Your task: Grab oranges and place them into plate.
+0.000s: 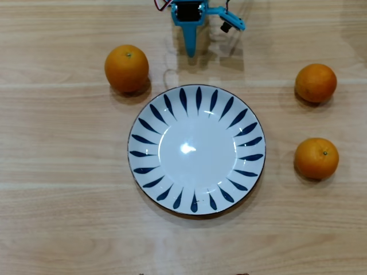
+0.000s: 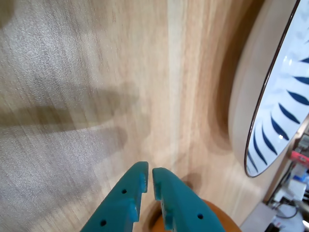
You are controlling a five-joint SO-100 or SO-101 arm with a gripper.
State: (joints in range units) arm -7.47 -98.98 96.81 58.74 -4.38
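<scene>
**Scene status: plate empty, three oranges on the table**

The plate [image 1: 196, 150] sits at the centre of the wooden table [image 1: 57, 217] in the overhead view, with nothing on it. Three oranges lie around it, none touching it. The largest orange [image 1: 127, 68] is just beside the plate's upper-left rim. A second orange [image 1: 315, 82] lies to the upper right, and a third orange [image 1: 316, 158] lies to the right, below the second.

The teal gripper [image 1: 190, 51] enters from the top edge of the overhead view, pointing down toward the plate's upper rim, well apart from the two right-hand oranges.

In the wrist view the gripper [image 2: 147, 180] holds nothing; its jaws are nearly together (only a thin slit between the tips). An orange [image 2: 217, 220] shows behind the fingers at the bottom edge, and the plate rim [image 2: 270, 96] curves along the right side
</scene>
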